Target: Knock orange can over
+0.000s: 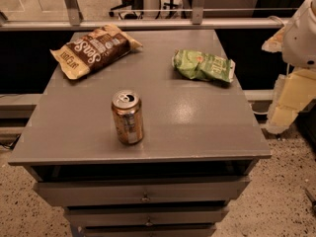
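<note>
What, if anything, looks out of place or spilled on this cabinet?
Nothing stands out. The orange can stands upright near the front, no spill; the brown bag and green bag lie flat behind it. The claw hangs off the right side of the cabinet, clear of the can.

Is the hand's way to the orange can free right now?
Probably yes: the hand hangs beside the cabinet's right edge, with bare top between it and the upright orange can; the green bag lies farther back.
</note>
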`<move>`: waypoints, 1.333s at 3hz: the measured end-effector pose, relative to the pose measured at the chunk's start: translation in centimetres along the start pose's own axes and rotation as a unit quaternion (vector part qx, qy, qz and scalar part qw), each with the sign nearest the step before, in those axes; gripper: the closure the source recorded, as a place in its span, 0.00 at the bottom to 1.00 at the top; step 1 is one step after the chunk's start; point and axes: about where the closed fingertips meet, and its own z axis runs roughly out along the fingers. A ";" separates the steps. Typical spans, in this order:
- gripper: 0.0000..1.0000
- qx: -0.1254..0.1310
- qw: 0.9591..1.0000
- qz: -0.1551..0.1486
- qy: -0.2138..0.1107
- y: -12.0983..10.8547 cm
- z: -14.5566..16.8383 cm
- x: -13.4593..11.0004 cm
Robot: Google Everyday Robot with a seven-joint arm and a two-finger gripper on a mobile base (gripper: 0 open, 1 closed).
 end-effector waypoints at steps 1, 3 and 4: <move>0.00 0.000 1.000 0.000 0.000 0.0 0.0 0.0; 0.00 -0.033 0.992 0.015 -0.119 3.3 0.9 -5.0; 0.00 -0.050 0.975 0.027 -0.213 6.3 0.4 -9.6</move>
